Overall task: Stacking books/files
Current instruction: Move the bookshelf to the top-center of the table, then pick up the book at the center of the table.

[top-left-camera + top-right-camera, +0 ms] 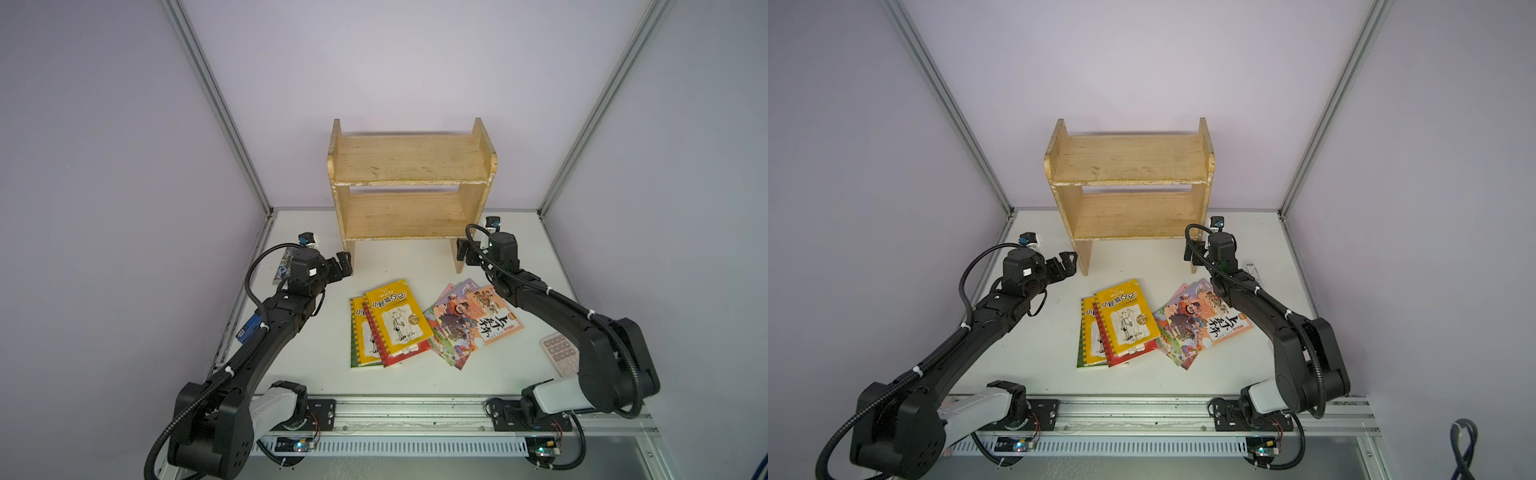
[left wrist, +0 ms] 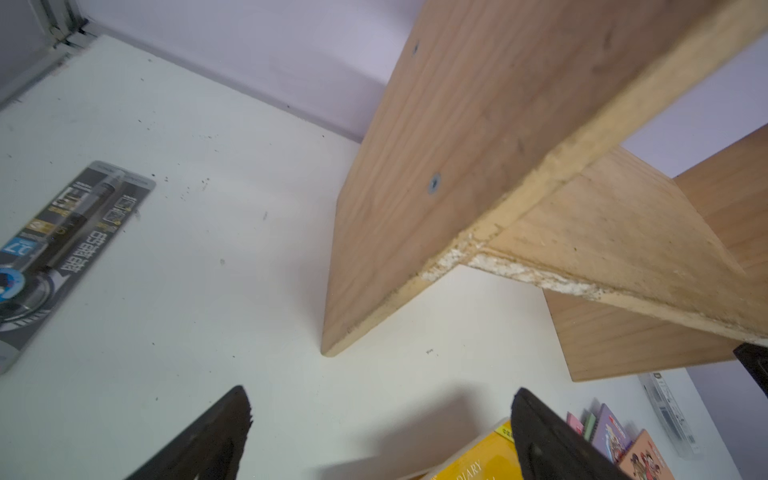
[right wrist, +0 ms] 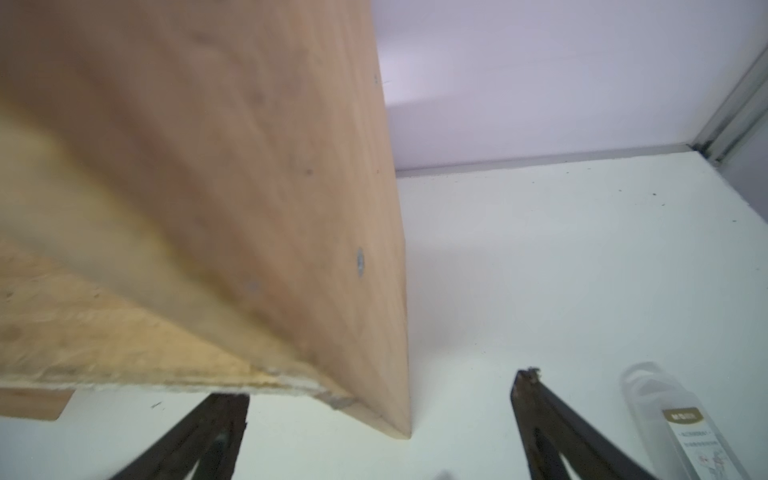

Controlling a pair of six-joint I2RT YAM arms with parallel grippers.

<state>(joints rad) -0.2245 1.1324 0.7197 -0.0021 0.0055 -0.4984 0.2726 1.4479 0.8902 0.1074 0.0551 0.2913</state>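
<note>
Two loose piles of books lie on the white table [image 1: 316, 365] in front of a wooden shelf. The left pile has a yellow stick-boy book [image 1: 397, 318] [image 1: 1127, 324] on top of a green-edged one. The right pile is a fan of thin cartoon books topped by an orange one [image 1: 488, 318] [image 1: 1214, 322]. My left gripper [image 1: 343, 264] [image 2: 380, 409] hangs open by the shelf's left leg, and the yellow book's corner [image 2: 478, 461] shows beside one finger. My right gripper [image 1: 463, 251] [image 3: 382, 399] is open at the shelf's right leg, holding nothing.
The two-tier wooden shelf [image 1: 411, 183] [image 1: 1129, 183] stands at the back with both boards bare. A pinkish calculator [image 1: 559, 353] lies under my right arm. A carded pen pack [image 2: 62, 245] lies at the left edge, and a clear plastic pack [image 3: 673, 424] at the right.
</note>
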